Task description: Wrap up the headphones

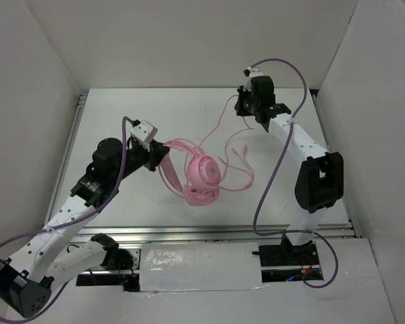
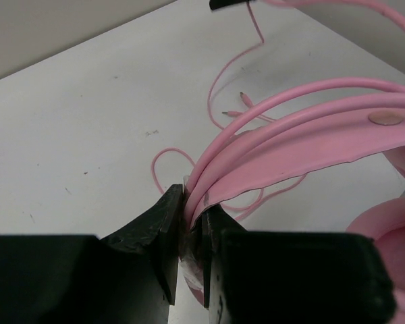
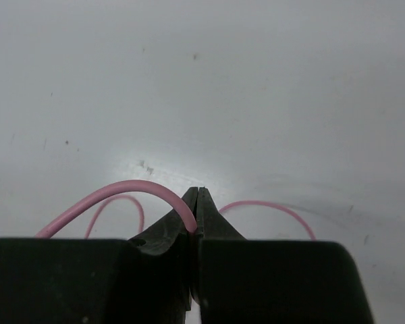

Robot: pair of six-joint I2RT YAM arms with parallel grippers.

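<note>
The pink headphones (image 1: 202,175) hang above the middle of the white table, one round ear cup facing up. My left gripper (image 1: 160,158) is shut on the thin pink headband (image 2: 304,145), with some turns of cord lying along it. My right gripper (image 1: 241,104) is at the far right, shut on the thin pink cord (image 3: 115,192), which arcs out to the left of the jaws. The cord (image 1: 219,131) runs from the right gripper down towards the ear cup and loops on the table to its right.
White walls enclose the table (image 1: 121,128) on three sides. Purple robot cables (image 1: 277,169) hang along both arms. A metal rail and a white taped strip (image 1: 199,266) run along the near edge between the arm bases.
</note>
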